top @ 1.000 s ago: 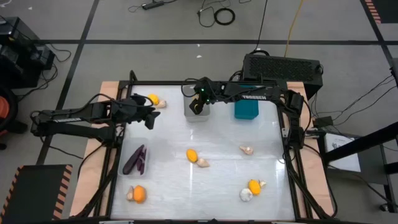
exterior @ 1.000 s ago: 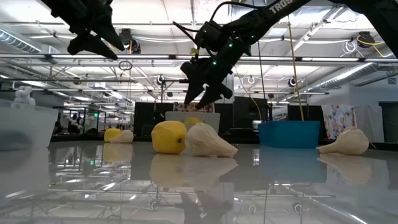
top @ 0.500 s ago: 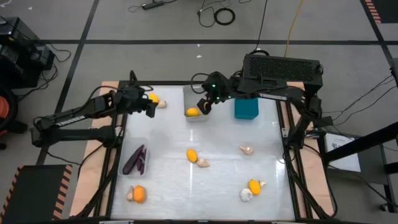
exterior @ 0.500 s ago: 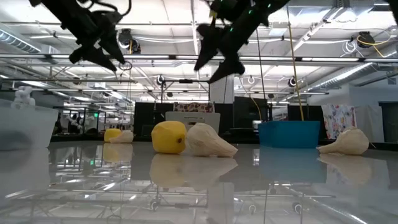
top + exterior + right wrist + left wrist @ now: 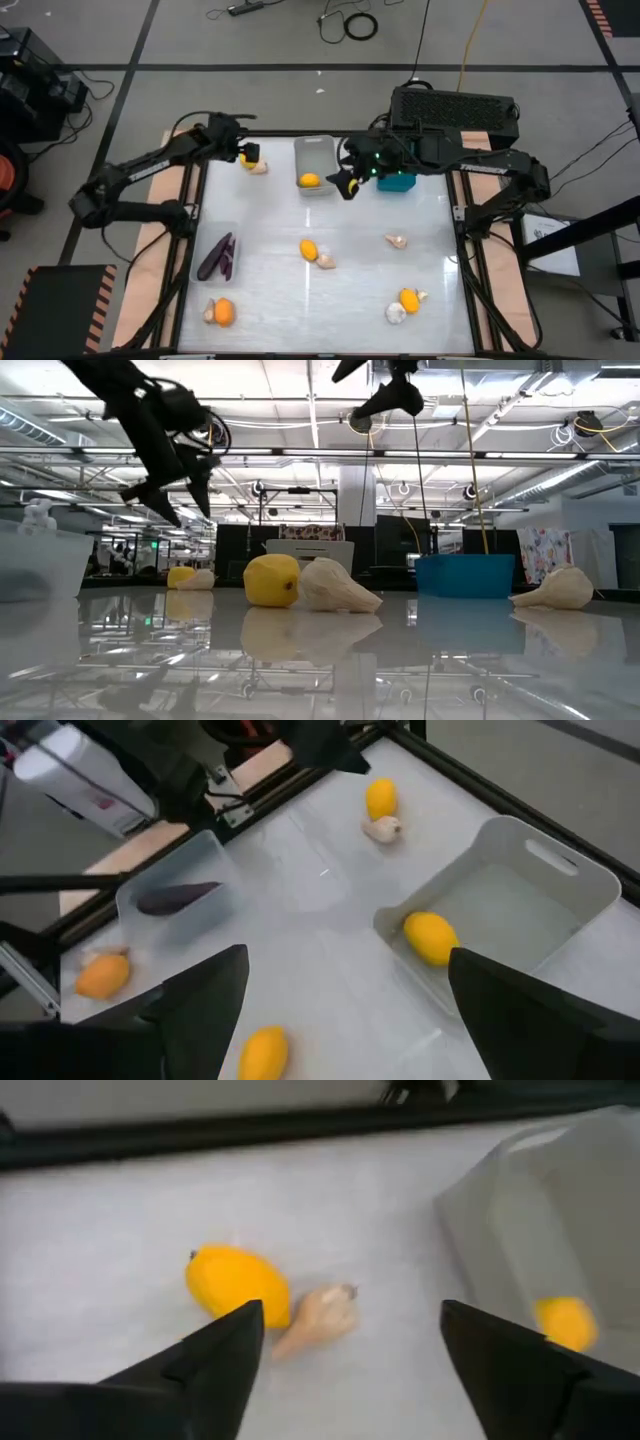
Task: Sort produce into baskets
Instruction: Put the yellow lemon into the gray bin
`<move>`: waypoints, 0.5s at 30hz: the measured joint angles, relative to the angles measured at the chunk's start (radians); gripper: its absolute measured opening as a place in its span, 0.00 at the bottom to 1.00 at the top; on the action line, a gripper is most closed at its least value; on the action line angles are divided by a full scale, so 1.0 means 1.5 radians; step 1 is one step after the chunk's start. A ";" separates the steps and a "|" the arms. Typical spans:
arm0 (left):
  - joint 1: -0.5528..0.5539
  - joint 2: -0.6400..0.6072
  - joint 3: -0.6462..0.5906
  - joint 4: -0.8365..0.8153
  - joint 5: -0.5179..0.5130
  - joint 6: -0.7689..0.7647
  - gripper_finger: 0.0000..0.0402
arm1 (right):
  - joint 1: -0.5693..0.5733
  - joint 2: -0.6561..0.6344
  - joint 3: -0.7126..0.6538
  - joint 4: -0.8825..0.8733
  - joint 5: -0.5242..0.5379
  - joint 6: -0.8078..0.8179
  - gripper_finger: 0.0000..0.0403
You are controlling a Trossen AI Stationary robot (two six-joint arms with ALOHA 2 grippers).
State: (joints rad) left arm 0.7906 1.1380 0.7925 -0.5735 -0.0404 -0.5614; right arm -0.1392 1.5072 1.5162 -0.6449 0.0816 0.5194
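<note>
— What's in the bins?
— The light grey bin (image 5: 316,165) at the far middle of the surface (image 5: 360,280) holds one yellow fruit (image 5: 310,181). The clear bin (image 5: 215,258) on the left side holds two dark purple eggplants (image 5: 218,256). The teal bin (image 5: 397,178) sits just right of the grey one; its inside is hidden by the right arm.
— And the loose pieces?
— A yellow fruit (image 5: 238,1285) touching a cream bulb (image 5: 315,1318) near the far left corner; a yellow fruit and bulb pair (image 5: 316,253) in the middle; a lone bulb (image 5: 397,240) to the right; a fruit and bulb (image 5: 403,304) at the near right; another fruit and bulb (image 5: 219,312) at the near left.
— The hands?
— The left hand (image 5: 244,153) hangs over that far-left pair, fingers spread wide apart, holding nothing, not touching them. The right hand (image 5: 349,182) hovers high between the grey and teal bins — fingers apart too, empty
</note>
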 joint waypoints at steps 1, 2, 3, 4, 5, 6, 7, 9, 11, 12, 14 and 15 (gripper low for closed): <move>0.009 0.020 0.008 -0.005 0.008 -0.001 0.81 | 0.010 -0.001 0.000 -0.006 0.010 0.003 0.83; 0.018 0.039 0.018 -0.010 0.009 -0.001 0.84 | 0.020 -0.002 0.000 -0.011 0.018 0.008 0.83; 0.026 0.056 0.027 -0.015 0.009 0.000 0.86 | 0.027 -0.003 0.000 -0.017 0.021 0.012 0.83; 0.034 0.072 0.035 -0.020 0.008 0.000 0.87 | 0.034 -0.003 0.000 -0.023 0.028 0.014 0.83; 0.041 0.090 0.044 -0.024 0.004 -0.001 0.88 | 0.042 -0.003 0.000 -0.029 0.033 0.017 0.83; 0.047 0.105 0.051 -0.028 -0.005 0.000 0.88 | 0.049 -0.004 0.000 -0.035 0.036 0.020 0.83; 0.054 0.120 0.057 -0.031 -0.012 0.000 0.89 | 0.054 -0.004 0.000 -0.041 0.037 0.020 0.83; 0.067 0.147 0.065 -0.031 -0.021 -0.001 0.89 | 0.065 -0.004 0.000 -0.048 0.037 0.023 0.83; 0.077 0.174 0.067 -0.030 -0.021 -0.005 0.89 | 0.075 -0.004 0.000 -0.052 0.037 0.028 0.83; 0.081 0.187 0.067 -0.031 -0.018 -0.006 0.89 | 0.079 -0.004 0.000 -0.053 0.037 0.029 0.83; 0.085 0.212 0.067 -0.036 -0.010 -0.023 0.89 | 0.089 -0.004 0.000 -0.059 0.037 0.029 0.83; 0.085 0.223 0.067 -0.041 -0.010 -0.025 0.89 | 0.093 -0.004 0.000 -0.061 0.037 0.028 0.83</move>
State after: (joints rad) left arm 0.9177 1.4719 0.8932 -0.6352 -0.0559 -0.5995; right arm 0.0002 1.5017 1.5161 -0.7369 0.1374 0.5614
